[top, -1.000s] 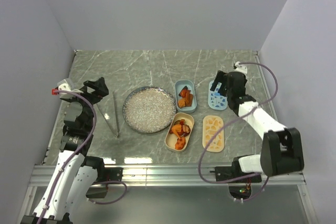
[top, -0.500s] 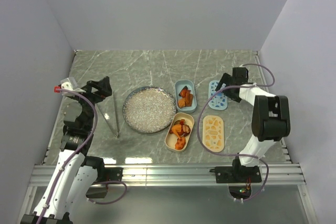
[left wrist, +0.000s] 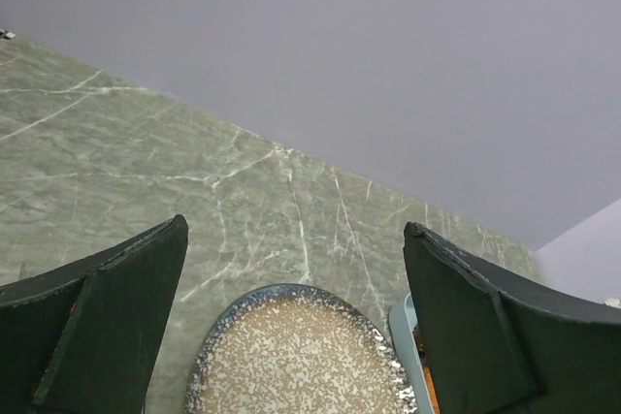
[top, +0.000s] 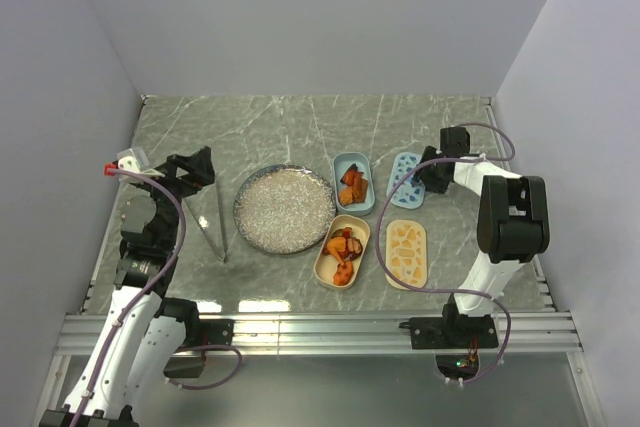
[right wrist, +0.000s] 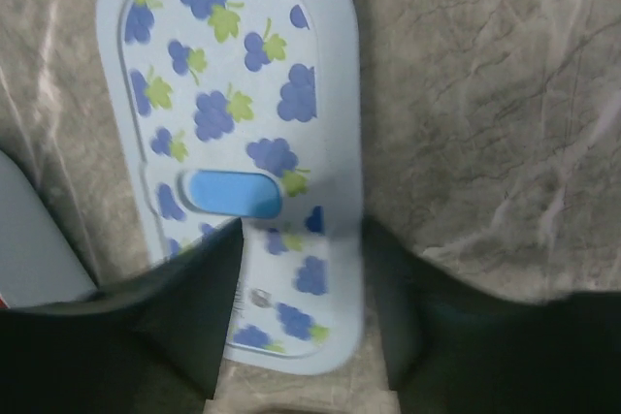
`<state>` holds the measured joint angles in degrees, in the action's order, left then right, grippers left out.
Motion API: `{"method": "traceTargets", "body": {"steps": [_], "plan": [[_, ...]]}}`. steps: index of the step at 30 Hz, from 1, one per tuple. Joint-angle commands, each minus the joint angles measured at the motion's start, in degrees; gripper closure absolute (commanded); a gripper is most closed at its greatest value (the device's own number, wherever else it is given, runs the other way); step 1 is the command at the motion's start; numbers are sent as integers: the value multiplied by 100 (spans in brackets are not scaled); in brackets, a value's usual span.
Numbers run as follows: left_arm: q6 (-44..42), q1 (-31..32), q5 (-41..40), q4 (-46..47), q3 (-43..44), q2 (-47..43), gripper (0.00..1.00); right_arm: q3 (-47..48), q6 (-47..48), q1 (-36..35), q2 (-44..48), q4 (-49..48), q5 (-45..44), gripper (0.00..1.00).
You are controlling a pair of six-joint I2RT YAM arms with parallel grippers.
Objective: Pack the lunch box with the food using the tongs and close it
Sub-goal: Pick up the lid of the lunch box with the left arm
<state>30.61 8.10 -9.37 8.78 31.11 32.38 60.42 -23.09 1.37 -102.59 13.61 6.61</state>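
The food sits as orange and dark chunks in the blue oval tub (top: 351, 185) and in the tan tub (top: 340, 247). The tongs (top: 213, 219) lie flat, left of the speckled plate (top: 285, 209). My left gripper (top: 190, 169) hangs wide open above the tongs' far end and holds nothing (left wrist: 296, 230). My right gripper (top: 427, 181) is low at the right side of the blue grape-print lid (top: 403, 169). In the right wrist view the lid (right wrist: 243, 133) lies flat. One finger (right wrist: 194, 307) overlaps it, the other (right wrist: 398, 307) stands just outside its edge, and the gripper (right wrist: 306, 230) is half narrowed.
A tan patterned lid (top: 406, 252) lies right of the tan tub's rim (top: 352, 218). The blue tub's rim (left wrist: 400, 336) and the plate (left wrist: 291, 356) show between my left fingers. Grey walls enclose the marble table on three sides.
The right arm dropped low beside the lid, and its jaws narrowed from wide open. The left arm has barely moved.
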Motion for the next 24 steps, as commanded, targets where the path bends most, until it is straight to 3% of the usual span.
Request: {"method": "traceTargets", "body": {"steps": [1, 4, 11, 15, 19, 21, 24], "plan": [[-99, 16, 137, 151, -18, -56, 1, 31, 103, -13, -86, 151, 261, 49], [-90, 16, 119, 151, -26, -65, 1, 57, 138, -14, -130, 160, 385, 70], [-73, 16, 58, 177, -79, -83, 1, 66, 173, -14, -130, 134, 473, 100], [-90, 16, 154, 256, -114, -65, 1, -74, 174, -22, 124, -42, 517, 100], [-108, 16, 882, 843, -202, 310, 1, -162, 156, -84, 309, -156, 543, 100], [-73, 16, 1156, 845, -80, 558, 1, -197, 173, -110, 405, -262, 595, 93], [-73, 16, 1095, 863, -35, 770, 1, -233, 165, -294, 590, -376, 509, 74]]}}
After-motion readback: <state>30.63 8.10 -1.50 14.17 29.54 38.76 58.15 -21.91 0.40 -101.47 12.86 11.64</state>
